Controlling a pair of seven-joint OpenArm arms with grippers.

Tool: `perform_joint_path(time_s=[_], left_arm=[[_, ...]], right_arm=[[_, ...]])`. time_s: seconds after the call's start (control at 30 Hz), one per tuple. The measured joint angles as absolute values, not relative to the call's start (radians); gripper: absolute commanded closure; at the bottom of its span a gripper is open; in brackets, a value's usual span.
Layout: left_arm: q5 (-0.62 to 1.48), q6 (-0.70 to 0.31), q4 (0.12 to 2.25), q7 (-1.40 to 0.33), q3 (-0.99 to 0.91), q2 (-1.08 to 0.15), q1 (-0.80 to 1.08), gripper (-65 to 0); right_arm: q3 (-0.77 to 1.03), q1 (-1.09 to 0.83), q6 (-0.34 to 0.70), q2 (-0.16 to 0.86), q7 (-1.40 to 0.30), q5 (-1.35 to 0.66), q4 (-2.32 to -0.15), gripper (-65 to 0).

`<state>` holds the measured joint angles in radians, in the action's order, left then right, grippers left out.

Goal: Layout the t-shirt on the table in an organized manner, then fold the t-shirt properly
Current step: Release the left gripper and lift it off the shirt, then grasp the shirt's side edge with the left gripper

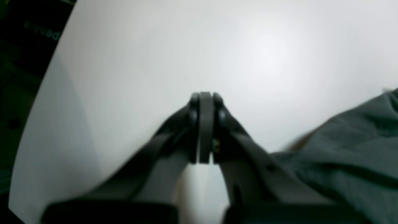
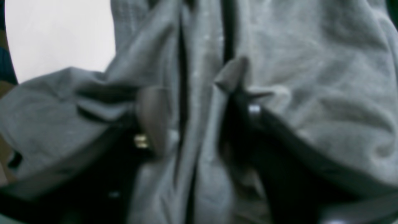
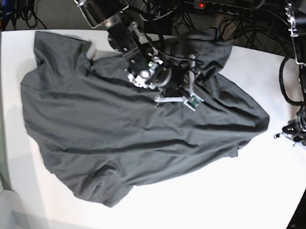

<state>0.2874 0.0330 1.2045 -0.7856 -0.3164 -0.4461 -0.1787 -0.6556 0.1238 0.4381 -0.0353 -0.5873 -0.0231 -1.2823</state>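
Still the spreading stage: t-shirt (image 3: pixel 134 139) crumpled across the desk (image 3: pixel 230 207), nowhere near flat. Right tool (image 2: pixel 192 93) down in the upper folds with jaws parted astride a ridge of cloth, seemingly not yet pinched, though blurred. Best to catch one layer near the edge and draw outward. Left tool (image 1: pixel 205 102) shut, empty, over bare desk beside the shirt. Cables behind the desk; nothing in the way.

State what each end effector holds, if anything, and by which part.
Left end effector: shut, holds nothing, over bare table. Right end effector: jaws apart astride a ridge of the t-shirt; a hold cannot be told.
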Motion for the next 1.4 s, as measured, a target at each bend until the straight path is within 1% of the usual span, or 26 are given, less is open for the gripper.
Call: perform_joint_path(time_s=[0.07,0.1,0.17,0.27,0.37,0.5,0.6,0.67,0.77,0.83,0.93,1.03,1.1,1.13,1.17,1.23,1.3,1.37,1.4], left_arm=[[0.288,0.033,1.205,-0.786,-0.316,-0.445,-0.179,-0.5],[0.288,0.033,1.205,-0.786,-0.317,-0.444,-0.181,-0.5],[0.293,0.033,1.205,-0.783,-0.318,-0.443,-0.181,-0.5],[0.292,0.033,1.205,-0.785,-0.319,-0.443,-0.180,-0.5],[0.293,0.033,1.205,-0.785,-0.319,-0.443,-0.178,-0.5],[0.292,0.033,1.204,-0.787,-0.319,-0.449,-0.175,-0.5],[0.292,0.033,1.204,-0.783,-0.320,-0.449,-0.175,-0.5],[0.292,0.033,1.203,-0.782,-0.320,-0.448,-0.175,-0.5],[0.292,0.033,1.203,-0.783,-0.319,-0.444,-0.176,-0.5],[0.292,0.033,1.203,-0.783,-0.318,-0.442,-0.178,-0.5],[0.292,0.033,1.202,-0.782,-0.318,-0.437,-0.180,-0.5],[0.294,0.034,1.200,-0.778,-0.318,-0.432,-0.180,-0.5],[0.292,0.037,1.200,-0.778,-0.318,-0.423,-0.180,-0.5],[0.293,0.035,1.200,-0.781,-0.316,-0.419,-0.180,-0.5],[0.294,0.033,1.200,-0.783,-0.316,-0.416,-0.180,-0.5],[0.295,0.033,1.200,-0.786,-0.316,-0.416,-0.179,-0.5],[0.295,0.028,1.201,-0.783,-0.316,-0.415,-0.178,-0.5],[0.287,-0.046,1.203,-0.809,-0.318,-0.406,-0.175,-0.5],[0.287,-0.098,1.203,-0.848,-0.319,-0.396,-0.175,-0.5]], right_arm=[[-0.655,0.127,0.437,-0.030,-0.590,-0.022,-1.285,-2.2],[-0.655,0.128,0.437,-0.030,-0.591,-0.022,-1.286,0.0],[-0.654,0.126,0.437,-0.014,-0.600,-0.023,-1.304,0.0],[-0.597,0.112,0.440,-0.002,-0.644,-0.012,-1.356,0.0],[-0.549,0.109,0.440,0.030,-0.651,-0.010,-1.459,0.0],[-0.540,0.117,0.440,0.083,-0.738,-0.006,-1.608,0.0],[-0.540,0.110,0.511,0.115,-0.795,-0.006,-1.730,0.0],[-0.535,0.111,0.546,0.117,-0.841,-0.007,-1.805,0.0],[-0.495,0.112,0.591,0.119,-0.909,-0.012,-1.898,0.0],[-0.441,0.112,0.608,0.119,-0.925,-0.012,-1.940,0.0],[-0.362,0.105,0.621,0.126,-0.923,-0.010,-1.920,0.0],[-0.352,0.108,0.636,0.142,-0.945,0.002,-1.809,0.0],[-0.355,0.109,0.636,0.141,-0.929,-0.001,-1.789,0.0],[-0.355,0.115,0.637,0.140,-0.915,-0.007,-1.787,-0.6],[-0.354,0.126,0.637,0.137,-0.904,-0.014,-1.777,-2.5],[-0.354,0.150,0.640,0.135,-0.905,-0.015,-1.740,-8.6],[-0.354,0.170,0.636,0.136,-0.916,-0.006,-1.693,-16.7],[-0.347,0.179,0.635,0.135,-0.913,-0.007,-1.652,-22.4],[-0.333,0.178,0.635,0.134,-0.914,-0.008,-1.645,-24.7]])
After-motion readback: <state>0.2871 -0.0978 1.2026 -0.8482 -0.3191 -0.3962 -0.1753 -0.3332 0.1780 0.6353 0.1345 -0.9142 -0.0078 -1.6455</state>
